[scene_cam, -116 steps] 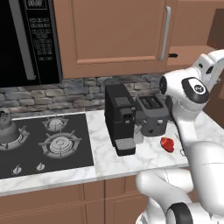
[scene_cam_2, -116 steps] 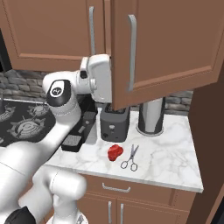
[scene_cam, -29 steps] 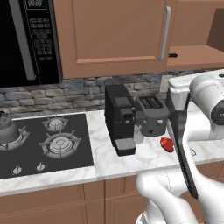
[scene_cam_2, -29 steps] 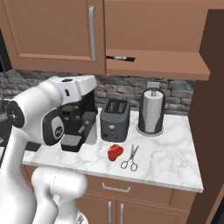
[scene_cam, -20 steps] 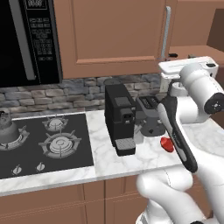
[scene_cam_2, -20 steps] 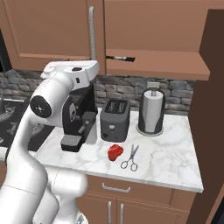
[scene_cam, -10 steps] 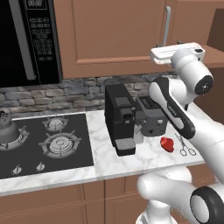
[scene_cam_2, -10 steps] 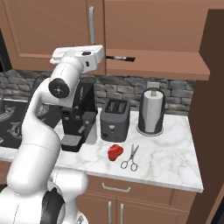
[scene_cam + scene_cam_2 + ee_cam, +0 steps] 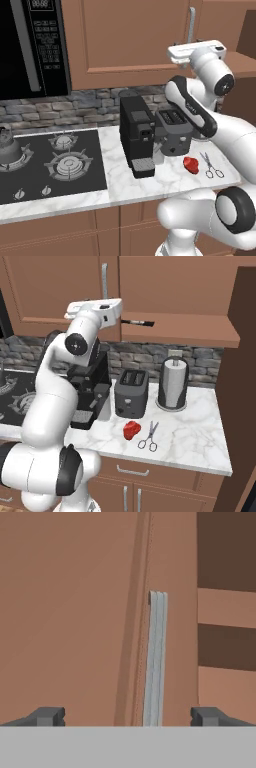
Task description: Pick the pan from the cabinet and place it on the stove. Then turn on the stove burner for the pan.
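Raised since earlier, the gripper point(image 9: 127, 717), jaws spread wide, faces the cabinet point(image 9: 70, 612) door's bar handle point(image 9: 155, 657); centre both fingertips astride it before closing.

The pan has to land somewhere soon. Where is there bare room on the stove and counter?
Free: the large front burner; marble right of the scissors. Crowded: kettle at the stove's far left; coffee machine, toaster, paper towel roll.

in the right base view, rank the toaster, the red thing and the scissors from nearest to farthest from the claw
Measured from the claw, raised at the cabinet door:
1. Toaster, against the back wall, below and to its right.
2. Red thing, on the counter in front of the toaster.
3. Scissors, lying just right of the red thing, nearer the counter's edge.
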